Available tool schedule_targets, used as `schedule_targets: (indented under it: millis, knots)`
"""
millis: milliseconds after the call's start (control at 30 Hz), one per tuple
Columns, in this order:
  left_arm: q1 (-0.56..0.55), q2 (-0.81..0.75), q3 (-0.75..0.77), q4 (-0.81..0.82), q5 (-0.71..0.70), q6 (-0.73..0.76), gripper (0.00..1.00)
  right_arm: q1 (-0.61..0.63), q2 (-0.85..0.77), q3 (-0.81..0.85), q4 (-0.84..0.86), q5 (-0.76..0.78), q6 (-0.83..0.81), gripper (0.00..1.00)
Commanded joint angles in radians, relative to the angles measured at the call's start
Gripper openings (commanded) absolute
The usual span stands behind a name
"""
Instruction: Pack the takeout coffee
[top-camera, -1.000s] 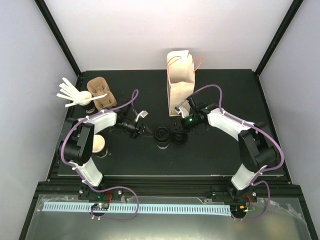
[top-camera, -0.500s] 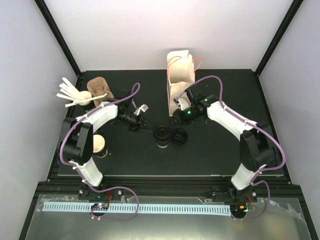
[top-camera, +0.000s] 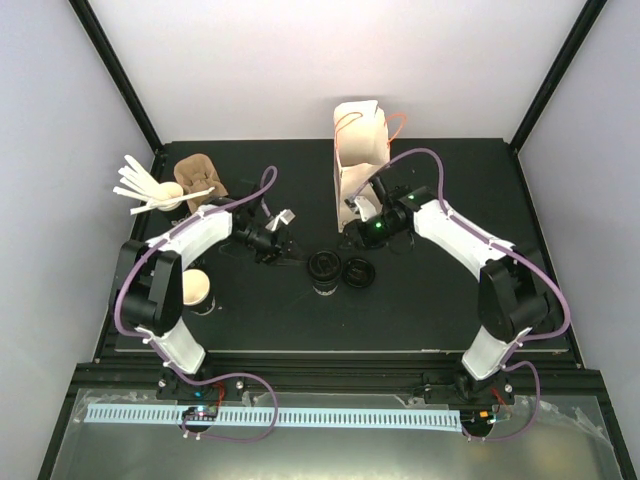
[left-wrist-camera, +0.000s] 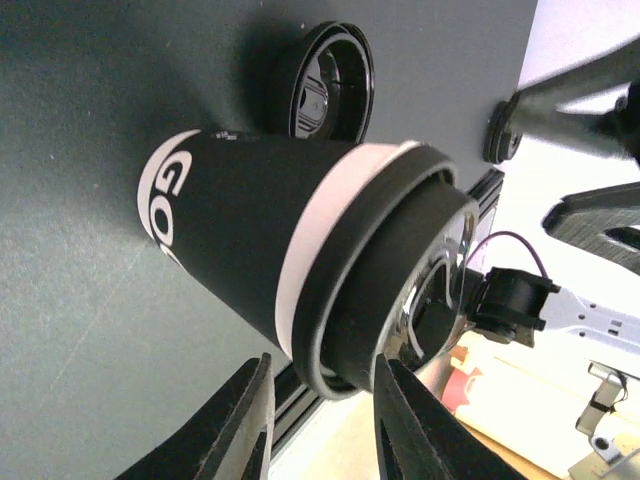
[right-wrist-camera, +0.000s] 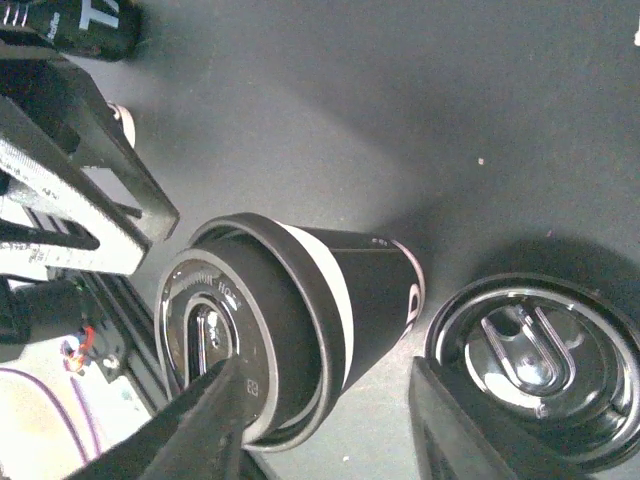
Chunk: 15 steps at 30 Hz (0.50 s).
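BOOTH, FROM ABOVE: A black tabletop (top-camera: 420, 310) fills a booth of plain white walls (top-camera: 250, 70) framed by black posts (top-camera: 116, 70). Two arms are bolted at its near edge, the left arm (top-camera: 200, 238) and the right arm (top-camera: 450, 235).

One tan paper bag (top-camera: 360, 160) stands upright just beyond the right gripper (top-camera: 355, 222), whose fingers (right-wrist-camera: 215, 420) are spread wide with nothing between them. The left gripper (top-camera: 288, 248) likewise has its fingers (left-wrist-camera: 240, 430) parted and empty.

One brown cup carrier (top-camera: 203, 190) sits well off to the left gripper's left, past its arm. Hard against it, touching or not cannot be told, is one black stirrer cup (top-camera: 168, 203) bristling with white sticks.

Two coffee cups are out. One takeout coffee cup (top-camera: 324, 272), lidded, upright and lettered in white, stands on the tabletop just ahead of the left gripper's fingertips, between the two grippers. One open cup (top-camera: 197, 289), tan inside, stands well behind the left gripper, beside that arm's lower links.

One loose lid (top-camera: 357, 272) lies flat just beside the takeout coffee cup, on the side toward the right gripper.
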Motion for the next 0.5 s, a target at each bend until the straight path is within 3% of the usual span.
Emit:
schedule_targets:
  millis: [0,67,200,300,467]
  knots:
    - [0.001,-0.063,-0.034,-0.059,0.012,0.009,0.31,0.032,0.014,0.087,-0.047,0.054,-0.109,0.56]
    - [0.001,-0.074,-0.052,-0.067,-0.001,0.015,0.31,0.061,0.005,0.114,-0.072,0.107,-0.156,0.68]
    - [0.009,-0.100,-0.062,-0.063,-0.027,0.002,0.31,0.116,-0.021,0.173,-0.125,0.225,-0.213,0.80]
    - [0.027,-0.123,-0.041,-0.067,-0.077,-0.010,0.33,0.180,-0.039,0.220,-0.160,0.357,-0.220,0.99]
    - [0.069,-0.188,-0.059,-0.013,-0.137,-0.069,0.34,0.295,-0.007,0.291,-0.238,0.516,-0.255,1.00]
